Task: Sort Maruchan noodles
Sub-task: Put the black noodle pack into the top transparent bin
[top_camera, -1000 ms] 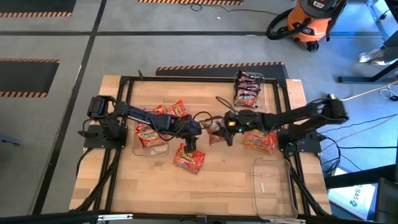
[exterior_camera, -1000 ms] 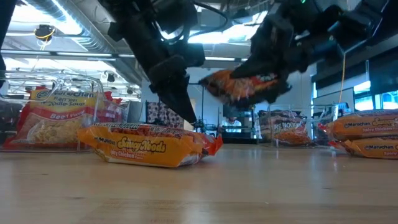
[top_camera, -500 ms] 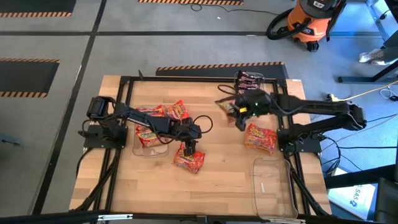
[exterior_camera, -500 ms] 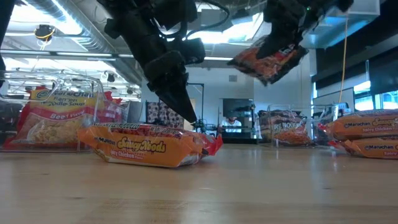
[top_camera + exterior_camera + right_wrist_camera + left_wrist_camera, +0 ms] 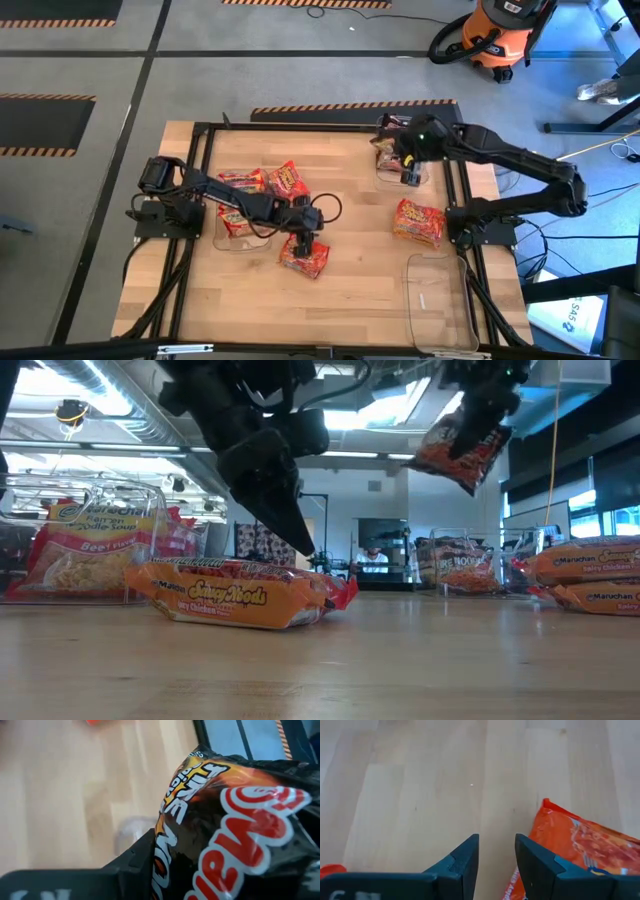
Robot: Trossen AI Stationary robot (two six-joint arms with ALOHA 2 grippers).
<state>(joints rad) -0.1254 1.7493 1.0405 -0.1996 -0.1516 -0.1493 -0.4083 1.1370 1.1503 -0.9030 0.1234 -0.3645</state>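
The right claw (image 5: 408, 170) holds a dark packet (image 5: 460, 448) in the air, over the clear bin (image 5: 398, 168) at the far right of the table (image 5: 350, 290). The left claw (image 5: 303, 243) is just above an orange packet (image 5: 305, 258) near the table's middle, its fingers (image 5: 465, 860) a narrow gap apart and holding nothing. Another orange packet (image 5: 418, 222) lies on the right.

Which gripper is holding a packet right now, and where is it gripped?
The right gripper pinches a dark packet at one end. The left gripper holds nothing.
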